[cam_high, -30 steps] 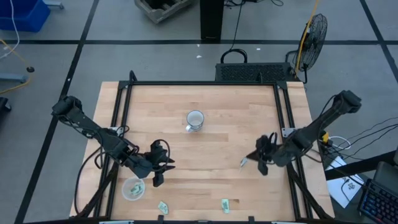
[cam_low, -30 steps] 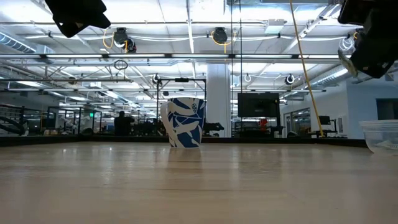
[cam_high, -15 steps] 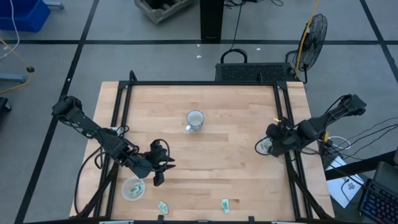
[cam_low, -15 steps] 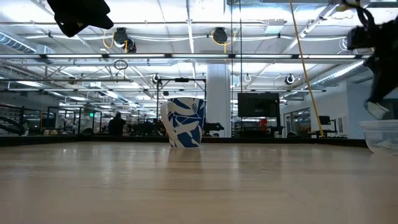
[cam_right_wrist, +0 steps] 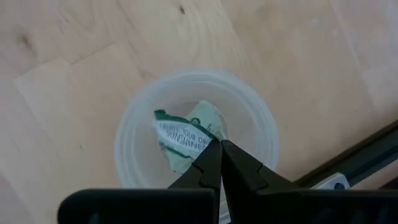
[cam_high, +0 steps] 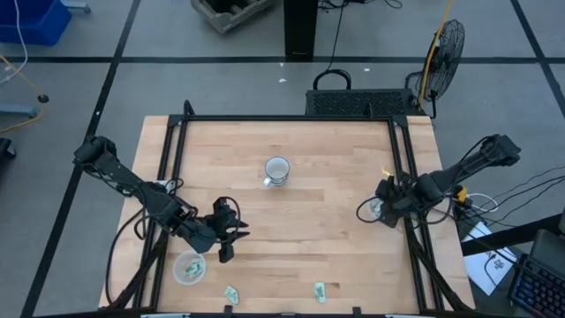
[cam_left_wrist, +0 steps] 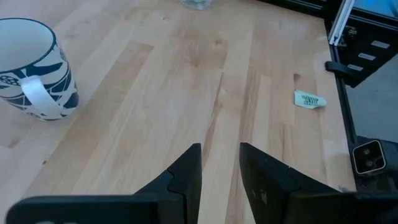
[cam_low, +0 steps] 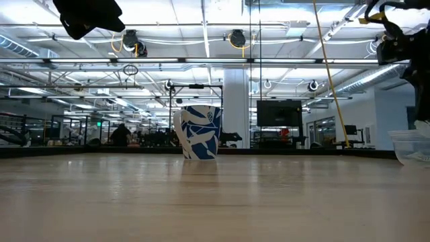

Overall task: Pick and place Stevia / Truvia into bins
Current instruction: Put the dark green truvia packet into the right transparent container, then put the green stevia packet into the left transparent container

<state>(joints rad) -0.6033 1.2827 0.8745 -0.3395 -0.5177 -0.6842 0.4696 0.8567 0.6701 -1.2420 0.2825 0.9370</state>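
Right gripper (cam_right_wrist: 219, 147) pinches crumpled sachet (cam_right_wrist: 181, 138) over bin (cam_right_wrist: 134, 134).

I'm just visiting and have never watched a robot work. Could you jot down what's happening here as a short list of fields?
right hand: shut on a sachet, held over the right bin
left hand: open, empty, above bare wood
left bin: near the front left corner, something pale green inside
loose sachets: two at the front edge
mug: upright, mid-table
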